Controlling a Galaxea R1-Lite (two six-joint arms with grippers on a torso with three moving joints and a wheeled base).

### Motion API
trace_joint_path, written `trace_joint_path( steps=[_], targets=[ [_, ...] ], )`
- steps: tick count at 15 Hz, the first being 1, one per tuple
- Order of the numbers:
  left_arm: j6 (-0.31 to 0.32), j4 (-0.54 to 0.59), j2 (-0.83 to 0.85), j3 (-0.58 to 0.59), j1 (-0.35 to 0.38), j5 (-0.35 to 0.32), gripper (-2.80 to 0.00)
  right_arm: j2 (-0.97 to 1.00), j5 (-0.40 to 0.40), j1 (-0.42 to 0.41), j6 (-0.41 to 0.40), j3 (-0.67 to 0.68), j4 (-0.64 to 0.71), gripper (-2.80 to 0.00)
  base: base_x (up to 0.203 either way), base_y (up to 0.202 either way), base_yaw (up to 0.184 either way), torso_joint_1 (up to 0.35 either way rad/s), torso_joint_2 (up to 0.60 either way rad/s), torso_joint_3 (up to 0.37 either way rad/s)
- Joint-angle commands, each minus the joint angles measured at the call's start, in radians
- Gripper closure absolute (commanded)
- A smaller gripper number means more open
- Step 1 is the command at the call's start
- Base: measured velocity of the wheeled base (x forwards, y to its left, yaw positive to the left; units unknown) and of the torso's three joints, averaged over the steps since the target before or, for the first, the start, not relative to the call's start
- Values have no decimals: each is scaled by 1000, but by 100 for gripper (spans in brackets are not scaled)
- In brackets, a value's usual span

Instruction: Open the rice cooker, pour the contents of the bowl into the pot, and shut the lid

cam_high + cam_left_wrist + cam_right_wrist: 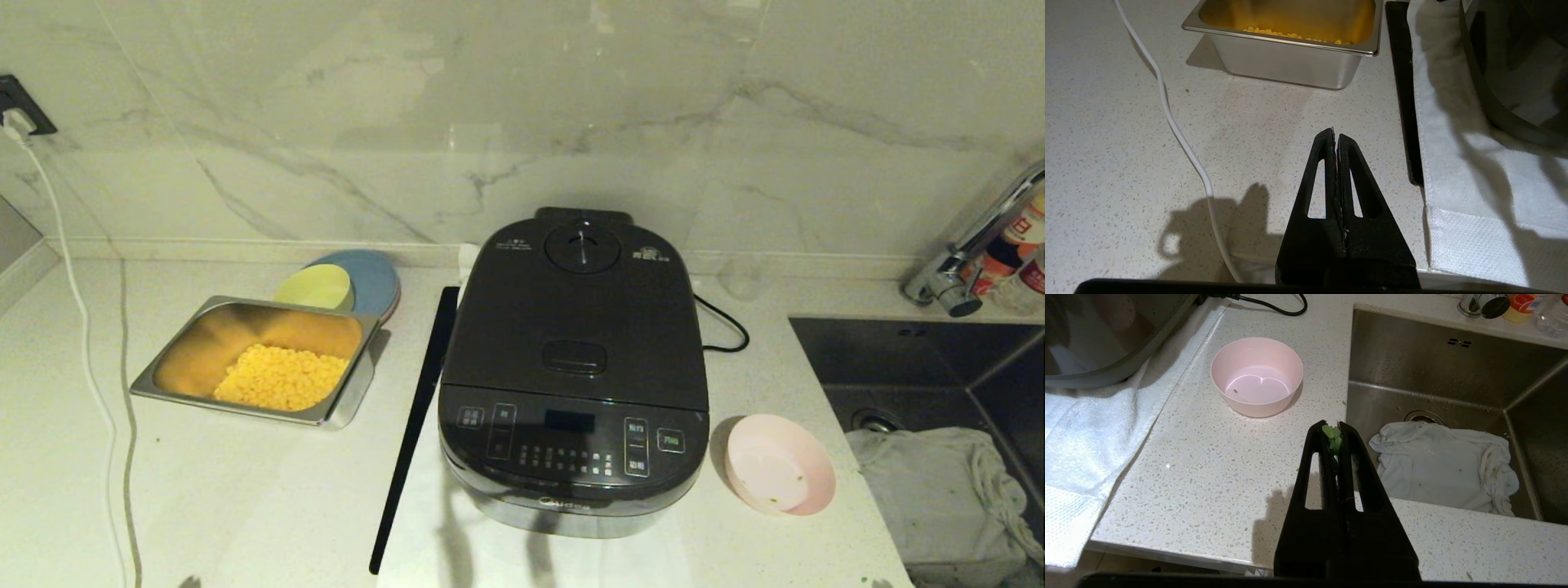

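Note:
The dark rice cooker [571, 359] stands mid-counter on a white towel, its lid [575, 318] down flat, so the pot is hidden. To its right sits the pale pink bowl [780, 463] [1256, 375], upright and nearly empty, with only a speck or two of green left inside. In the right wrist view my right gripper [1333, 426] hovers over the counter's front edge, nearer than the bowl, shut with a few green bits [1332, 435] pinched between its tips. My left gripper [1336, 136] is shut and empty above the counter, left of the cooker. Neither arm shows in the head view.
A steel tray [347, 384] of yellow corn sits left of the cooker, with a yellow-green bowl [314, 286] and a blue plate [375, 273] behind it. A black strip [412, 425] lies along the towel [1474, 196]. A white cable [82, 327] runs at far left. The sink [922, 359] holds a cloth [939, 490].

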Motion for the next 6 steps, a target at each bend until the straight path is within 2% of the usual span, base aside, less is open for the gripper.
trace_joint_path(
  steps=[1,6],
  targets=[
    [0,0,0,9,0,0,0,6,0,0,0,-2,3,0,0,0,0,0,0,0],
    [0,0,0,9,0,0,0,3,-2,0,1,0,-4,0,0,0,0,0,0,0]
  ],
)
